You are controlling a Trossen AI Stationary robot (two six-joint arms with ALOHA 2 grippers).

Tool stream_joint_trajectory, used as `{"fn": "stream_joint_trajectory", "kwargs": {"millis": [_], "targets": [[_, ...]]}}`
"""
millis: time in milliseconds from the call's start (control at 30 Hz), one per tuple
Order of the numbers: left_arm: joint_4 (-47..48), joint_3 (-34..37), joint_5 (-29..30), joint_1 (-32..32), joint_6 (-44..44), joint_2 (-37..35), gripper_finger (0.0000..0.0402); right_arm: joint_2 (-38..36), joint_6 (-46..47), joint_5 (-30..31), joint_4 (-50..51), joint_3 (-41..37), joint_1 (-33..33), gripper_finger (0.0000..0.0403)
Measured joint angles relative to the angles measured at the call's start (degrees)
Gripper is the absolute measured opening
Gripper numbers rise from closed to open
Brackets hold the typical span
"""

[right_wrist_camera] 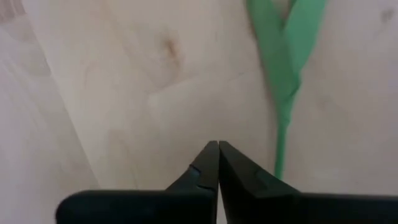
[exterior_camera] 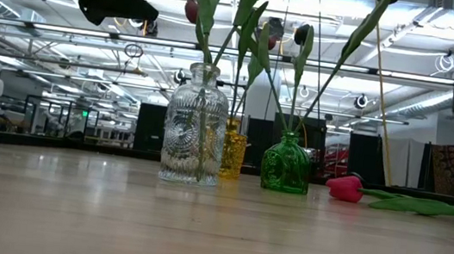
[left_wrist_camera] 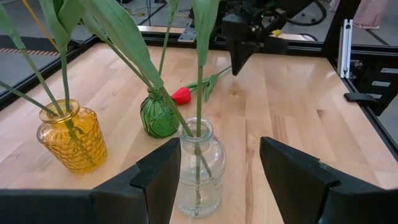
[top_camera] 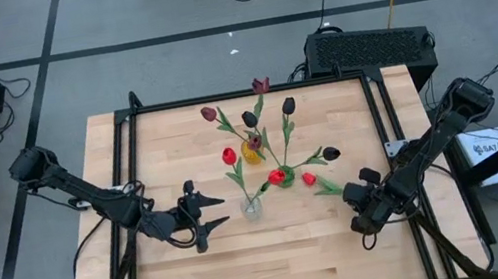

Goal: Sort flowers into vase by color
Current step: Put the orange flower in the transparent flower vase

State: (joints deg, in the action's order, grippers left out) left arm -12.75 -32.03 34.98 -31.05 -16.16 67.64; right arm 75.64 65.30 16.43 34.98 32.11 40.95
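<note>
Three glass vases stand mid-table: clear (top_camera: 252,207), yellow (top_camera: 252,151) and green (top_camera: 283,176), each holding tulips with red, maroon or near-black heads. One red tulip (top_camera: 309,179) lies flat on the table right of the green vase, its stem and leaf (right_wrist_camera: 283,74) running toward the right. My left gripper (top_camera: 213,213) is open and held above the table, just left of the clear vase (left_wrist_camera: 200,168). My right gripper (top_camera: 349,194) is shut and points down beside the lying tulip's stem, with its tips (right_wrist_camera: 218,149) apart from the stem.
A black frame rail (top_camera: 251,91) runs around the wooden table top. A black box (top_camera: 370,46) sits beyond the far right corner. Bare wood (top_camera: 280,266) lies between the vases and the near edge.
</note>
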Motion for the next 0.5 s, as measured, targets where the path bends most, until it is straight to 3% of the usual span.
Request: {"fn": "stream_joint_trajectory", "kwargs": {"millis": [267, 500], "targets": [[-0.15, 0.00, 0.00, 0.00, 0.01, 0.00, 0.0226, 0.00, -0.43, 4.36, 10.52, 3.71, 0.37, 0.0057], [-0.11, 0.00, 0.00, 0.00, 0.02, 0.00, 0.0226, -0.02, 0.29, 4.15, 8.29, 0.40, 0.37, 0.0095]]}}
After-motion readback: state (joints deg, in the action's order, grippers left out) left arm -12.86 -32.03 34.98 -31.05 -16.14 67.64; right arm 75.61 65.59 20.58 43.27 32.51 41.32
